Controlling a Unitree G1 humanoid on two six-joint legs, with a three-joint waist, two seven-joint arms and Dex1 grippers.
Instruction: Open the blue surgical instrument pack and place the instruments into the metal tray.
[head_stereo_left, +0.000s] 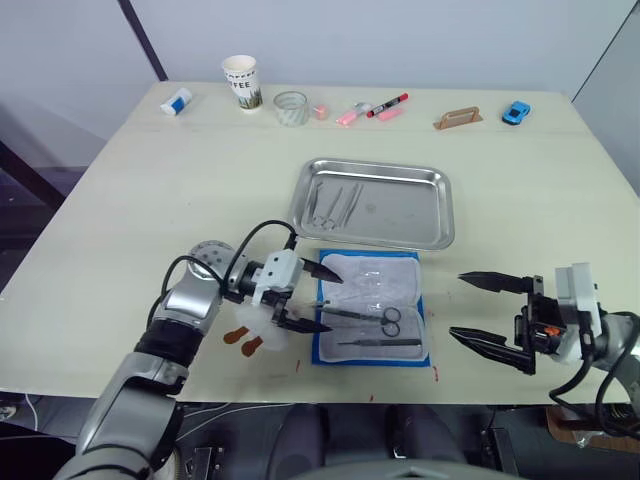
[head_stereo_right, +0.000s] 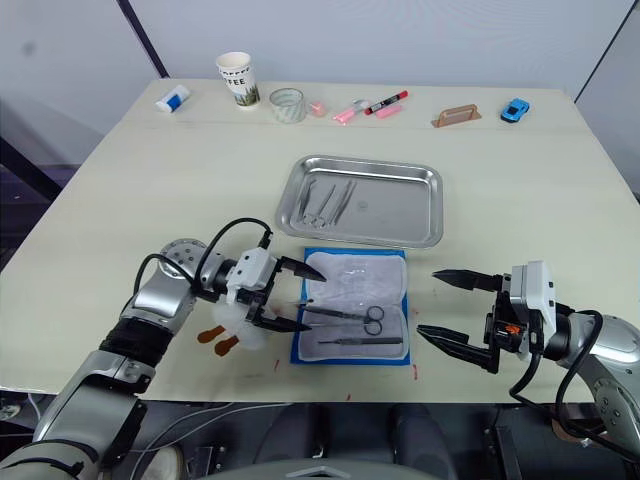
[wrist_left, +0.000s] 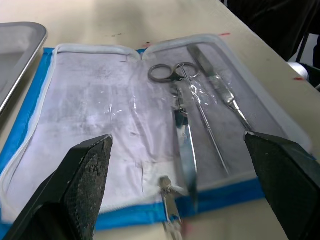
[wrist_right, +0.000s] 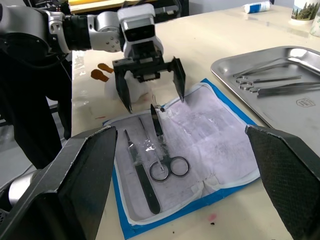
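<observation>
The blue surgical instrument pack (head_stereo_left: 372, 300) lies unzipped and flat just in front of the metal tray (head_stereo_left: 405, 215), whitish lining up. Ring-handled scissors (head_stereo_left: 372, 317) and a slim straight tool (head_stereo_left: 380, 343) rest in its near half under clear film. Several instruments (head_stereo_left: 331, 205) lie in the tray's left part. My left gripper (head_stereo_left: 329, 300) is open at the pack's left edge, its fingers (wrist_left: 85, 175) spanning the scissors (wrist_left: 182, 125) without touching them. My right gripper (head_stereo_left: 458, 305) is open and empty, a little right of the pack.
Along the far table edge stand a white-blue tube (head_stereo_left: 176, 101), paper cup (head_stereo_left: 241, 82), clear glass (head_stereo_left: 291, 108), marker pen (head_stereo_left: 387, 105), brown block (head_stereo_left: 458, 119) and blue toy car (head_stereo_left: 516, 112). Brown blobs (head_stereo_left: 240, 340) lie beside my left wrist, near the front edge.
</observation>
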